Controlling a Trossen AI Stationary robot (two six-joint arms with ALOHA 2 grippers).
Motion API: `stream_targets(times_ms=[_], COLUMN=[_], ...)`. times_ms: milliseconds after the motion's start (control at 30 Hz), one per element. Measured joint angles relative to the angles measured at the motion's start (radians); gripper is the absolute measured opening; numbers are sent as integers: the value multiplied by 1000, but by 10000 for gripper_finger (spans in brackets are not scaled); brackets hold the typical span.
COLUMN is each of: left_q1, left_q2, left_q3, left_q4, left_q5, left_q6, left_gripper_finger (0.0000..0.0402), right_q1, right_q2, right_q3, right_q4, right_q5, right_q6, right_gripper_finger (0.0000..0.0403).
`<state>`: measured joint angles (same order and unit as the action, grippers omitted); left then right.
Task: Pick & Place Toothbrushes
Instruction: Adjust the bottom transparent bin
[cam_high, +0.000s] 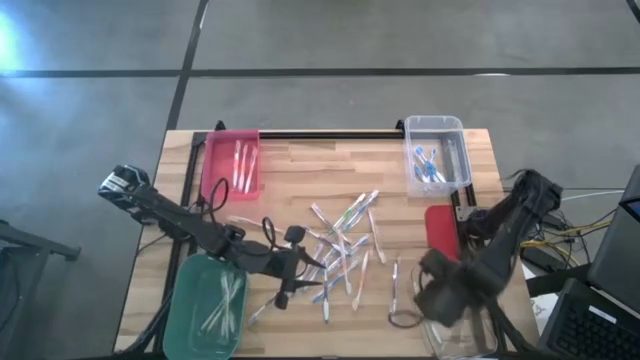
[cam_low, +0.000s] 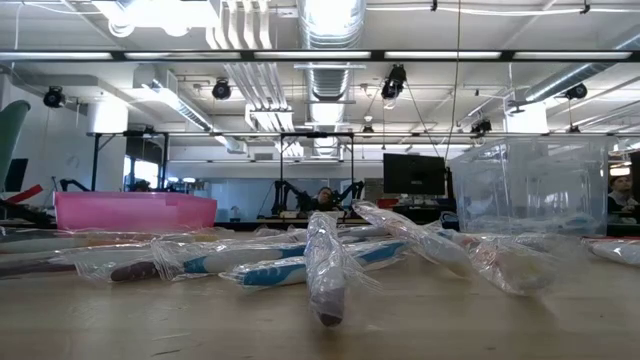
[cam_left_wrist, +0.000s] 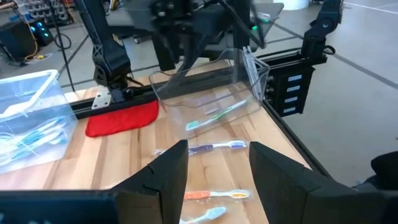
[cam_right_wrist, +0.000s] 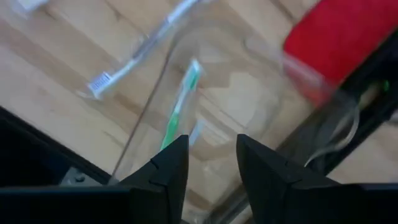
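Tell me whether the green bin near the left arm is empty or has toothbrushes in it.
Not empty. The high view shows the green bin holding a few pale toothbrushes lying crossed inside it; the exact count cannot be told.

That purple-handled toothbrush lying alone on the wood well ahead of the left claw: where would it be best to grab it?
Probably at mid-handle, coming straight down from above. The purple-handled toothbrush lies flat on the wooden table, apart from its neighbours, so open fingers could straddle its thin handle across its length. The left gripper, jaws open, hovers well short of it.
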<state>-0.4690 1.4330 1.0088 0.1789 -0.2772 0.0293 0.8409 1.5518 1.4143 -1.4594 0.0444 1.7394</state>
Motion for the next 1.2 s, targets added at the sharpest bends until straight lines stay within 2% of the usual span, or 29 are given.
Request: stream_targets(times_ms=[67,200,567,867,1033,1200], left_q1=[0,-1,-1,-2,-2,-2], left_q2=[0,0,0,-1,-1,-1], left_q3=[0,0,0,0,0,0], left_q4=[-3,-3,-3,-16,-19,-26], left_q5=[0,0,14,31,31,31], left_q6=[-1,-1,-3,-19,-29,-31], left_gripper_finger=[177,177,177,177,177,177], right_q1=[43,89,106,106,104,103], right_q2=[44,126,273,312,311,310], right_q3=[4,2,5,3,-3,-12], right_q4=[-1,0,167,282,376,333], right_q5=[-11,-121,-123,-65,46,53], right_q6=[78,170,198,199,191,156], right_gripper_finger=[123,115,137,160,167,167])
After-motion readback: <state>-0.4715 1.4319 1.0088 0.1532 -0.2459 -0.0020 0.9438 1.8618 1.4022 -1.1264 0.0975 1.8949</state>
